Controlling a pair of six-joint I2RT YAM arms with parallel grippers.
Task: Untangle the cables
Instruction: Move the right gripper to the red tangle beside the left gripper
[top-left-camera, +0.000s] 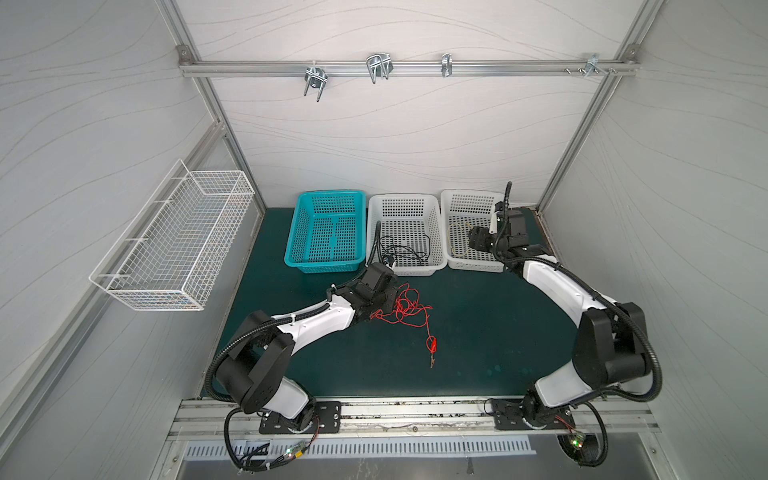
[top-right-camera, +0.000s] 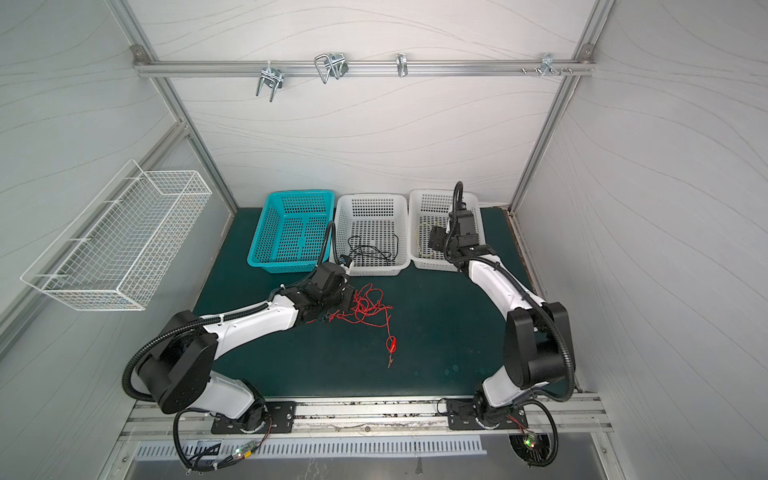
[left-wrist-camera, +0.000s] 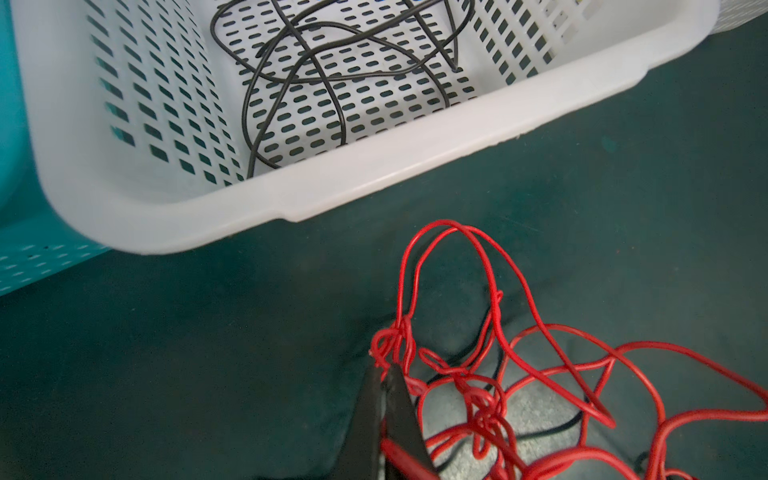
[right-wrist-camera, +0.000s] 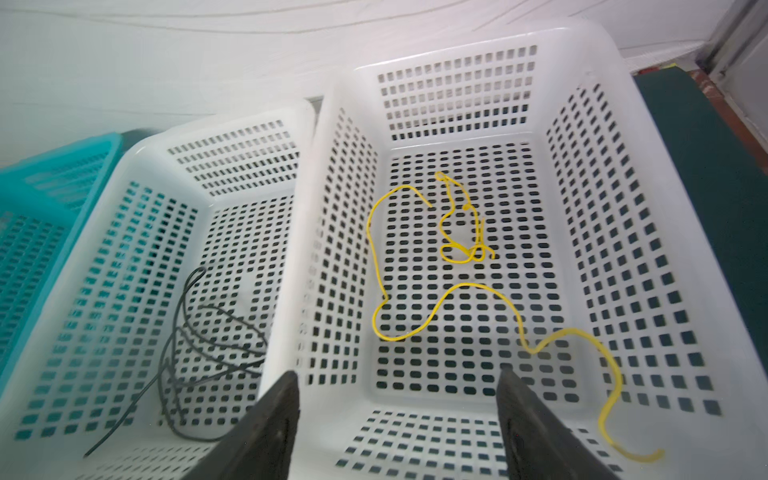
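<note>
A green mat (top-left-camera: 478, 332) covers the table, and both top views show the left arm (top-left-camera: 316, 328) reaching to its middle while the right arm (top-left-camera: 557, 286) stretches to the back row. Three baskets stand there side by side: a teal basket (top-left-camera: 331, 193), a middle white basket (top-left-camera: 402, 196) and a right-hand white basket (top-left-camera: 465, 192), the last partly hidden behind the right arm's wrist. The right gripper (right-wrist-camera: 399, 386) hangs over that basket with its fingers spread wide and nothing between them. In the top views the left gripper (left-wrist-camera: 384, 372) has its tips hidden under its own body. The left wrist view shows its fingers pressed together on a knot at the edge of the red cable (top-left-camera: 405, 309). That cable lies in a loose tangle on the mat in front of the middle basket and is cut off by two edges of the wrist view. Dark lines beneath it may be shadow or a strand; I cannot tell. The black cable (top-left-camera: 395, 248) lies coiled in the middle basket. The yellow cable (right-wrist-camera: 465, 286) sprawls on the right-hand basket's floor, faint from above. A red alligator clip (top-left-camera: 432, 344) lies at the tangle's near end.
</note>
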